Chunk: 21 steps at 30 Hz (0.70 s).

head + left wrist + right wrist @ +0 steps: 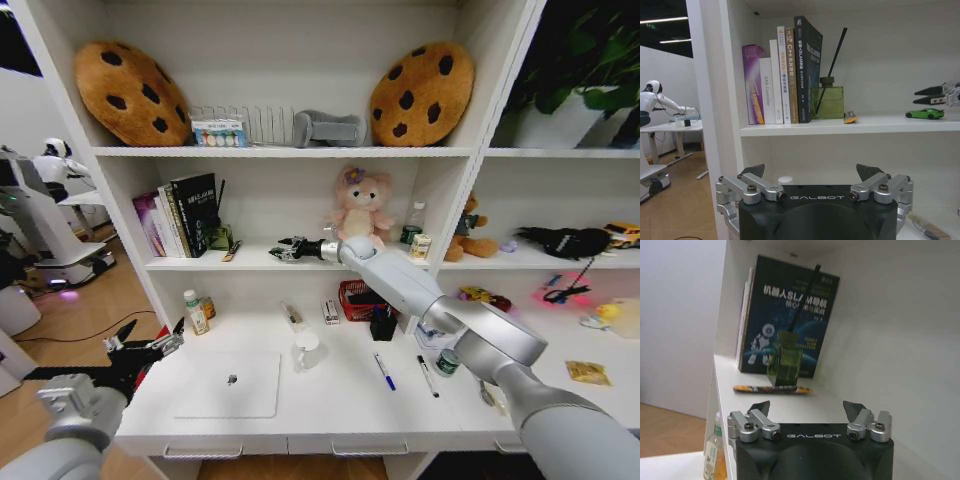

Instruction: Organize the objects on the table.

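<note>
The right gripper (278, 249) reaches over the middle shelf (300, 264) of the white bookcase, its fingers spread and holding nothing. In the left wrist view the tiny green toy car (924, 114) stands on that shelf directly beneath the tips of the right gripper (932, 95), close to them; whether they touch cannot be told. Farther along the shelf from the car lie a yellow strip (850, 117), then a green diffuser bottle (827, 102) with a dark reed, then a row of upright books (782, 75). The right wrist view shows the same bottle (784, 363) before the dark book (790, 315), with the strip (771, 389) lying flat between the bottle and the right gripper (809, 410).

The left gripper (148, 345) hovers with fingers spread and empty off the left end of the table (330, 425), below the shelf. On the table below the shelf lie the silver laptop (229, 384), the blue pen (384, 371), the black pen (427, 376), the green-lidded jar (447, 361) and, far to the right, the yellow packet (588, 373).
</note>
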Motion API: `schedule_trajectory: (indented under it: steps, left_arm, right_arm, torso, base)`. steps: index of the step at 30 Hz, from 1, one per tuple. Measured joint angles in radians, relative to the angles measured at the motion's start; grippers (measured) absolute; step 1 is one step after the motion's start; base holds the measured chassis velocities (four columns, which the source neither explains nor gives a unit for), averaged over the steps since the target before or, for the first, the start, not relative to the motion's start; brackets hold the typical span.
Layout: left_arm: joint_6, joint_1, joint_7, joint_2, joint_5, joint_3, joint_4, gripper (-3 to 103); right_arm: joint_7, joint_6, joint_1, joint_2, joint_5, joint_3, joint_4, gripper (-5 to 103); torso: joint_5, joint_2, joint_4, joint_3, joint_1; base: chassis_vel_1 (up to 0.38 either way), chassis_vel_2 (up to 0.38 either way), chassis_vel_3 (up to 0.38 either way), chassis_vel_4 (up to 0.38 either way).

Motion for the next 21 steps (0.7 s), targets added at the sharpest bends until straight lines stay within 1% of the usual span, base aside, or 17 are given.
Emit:
schedule_trajectory:
  steps: [2,3,4,5,7,8,9,10,11,12,14,15,17,18,19,20,21]
  left_arm:
    - [0.0,0.0,0.001,0.0,0.0,0.0,0.0,100]
    - [0.0,0.0,0.001,0.0,0.0,0.0,0.0,100]
    - [0.0,0.0,0.0,0.0,0.0,0.0,0.0,100]
    - [0.0,0.0,0.0,0.0,0.0,0.0,0.0,100]
    - [0.0,0.0,0.001,0.0,0.0,0.0,0.0,100]
    - [0.0,0.0,0.001,0.0,0.0,0.0,0.0,100]
    - [0.0,0.0,0.001,0.0,0.0,0.0,0.0,100]
    - [0.0,0.0,0.001,0.0,0.0,0.0,0.0,100]
    - [0.0,0.0,0.002,0.0,0.0,0.0,0.0,100]
    - [0.0,0.0,0.002,0.0,0.0,0.0,0.0,100]
    - [0.0,0.0,0.001,0.0,0.0,0.0,0.0,100]
    - [0.0,0.0,0.001,0.0,0.0,0.0,0.0,100]
    - [0.0,0.0,0.001,0.0,0.0,0.0,0.0,100]
    - [0.0,0.0,0.001,0.0,0.0,0.0,0.0,100]
    - [0.0,0.0,0.001,0.0,0.0,0.0,0.0,100]
    - [0.0,0.0,0.001,0.0,0.0,0.0,0.0,100]
    - [0.0,0.0,0.001,0.0,0.0,0.0,0.0,100]
  right_arm:
    - [0.041,-0.01,-0.001,-0.057,0.023,0.028,0.089,91]
    - [0.041,-0.01,-0.001,-0.057,0.023,0.028,0.089,91]
    - [0.102,-0.025,-0.01,-0.107,0.038,0.044,0.164,96]
    - [0.102,-0.025,-0.01,-0.107,0.038,0.044,0.164,96]
    - [0.303,-0.077,-0.065,-0.224,0.074,0.083,0.374,100]
    - [0.363,-0.092,-0.093,-0.256,0.083,0.102,0.433,100]
    - [0.363,-0.092,-0.093,-0.256,0.083,0.102,0.433,100]
    - [0.451,-0.123,-0.135,-0.296,0.098,0.132,0.517,100]
    - [0.566,-0.155,-0.186,-0.336,0.115,0.173,0.61,100]
    - [0.566,-0.155,-0.186,-0.336,0.115,0.173,0.61,100]
    - [0.753,-0.173,-0.287,-0.404,0.125,0.256,0.756,100]
    - [0.753,-0.173,-0.287,-0.404,0.125,0.256,0.756,100]
    - [0.873,-0.182,-0.432,-0.487,0.083,0.381,0.869,100]
    - [0.911,-0.179,-0.512,-0.527,0.06,0.443,0.913,100]
    - [0.911,-0.179,-0.512,-0.527,0.06,0.443,0.913,100]
    - [0.94,-0.176,-0.596,-0.568,0.044,0.506,0.959,100]
    - [0.986,-0.143,-0.733,-0.634,0.018,0.609,1.041,100]
  torso:
    - [0.0,0.0,0.0,0.0,0.0]
    - [0.0,0.0,0.0,0.0,0.0]
    - [0.0,0.0,0.0001,0.0,0.0]
    - [0.0,0.0,0.0001,0.0,0.0]
    - [0.0001,0.0,-0.0009,0.0,0.0]
    - [0.0002,0.0,-0.001,0.0,0.0]
    - [0.0002,0.0,-0.001,0.0,0.0]
    - [0.0005,0.0,-0.001,0.0,0.0]
    - [0.0005,0.0,-0.0006,0.0,0.0]
    - [0.0005,0.0,-0.0006,0.0,0.0]
    - [0.0001,0.0,0.0001,0.0,0.0]
    - [0.0001,0.0,0.0001,0.0,0.0]
    - [0.0001,0.0,0.0001,0.0,0.0]
    - [0.0002,0.0,0.0,0.0,0.0]
    - [0.0002,0.0,0.0,0.0,0.0]
    - [0.0007,0.0,-0.0006,0.0,0.0]
    - [0.0008,0.0,-0.0009,0.0,0.0]
  base:
    - [0.0,0.0,0.0,0.0]
    - [0.0,0.0,0.0,0.0]
    - [0.0,0.0,0.0,0.0]
    - [0.0,0.0,0.0,0.0]
    - [0.0,0.0,0.0,0.0]
    - [0.0,0.0,0.0,0.0]
    - [0.0,0.0,0.0,0.0]
    - [0.0,0.0,0.0,0.0]
    - [0.0,0.0,0.0,0.0]
    - [0.0,0.0,0.0,0.0]
    - [0.0,0.0,0.0,0.0]
    - [0.0,0.0,0.0,0.0]
    - [0.0,0.0,0.0,0.0]
    - [0.0,0.0,0.0,0.0]
    - [0.0,0.0,0.0,0.0]
    - [0.0,0.0,0.0,0.0]
    - [0.0,0.0,0.0,0.0]
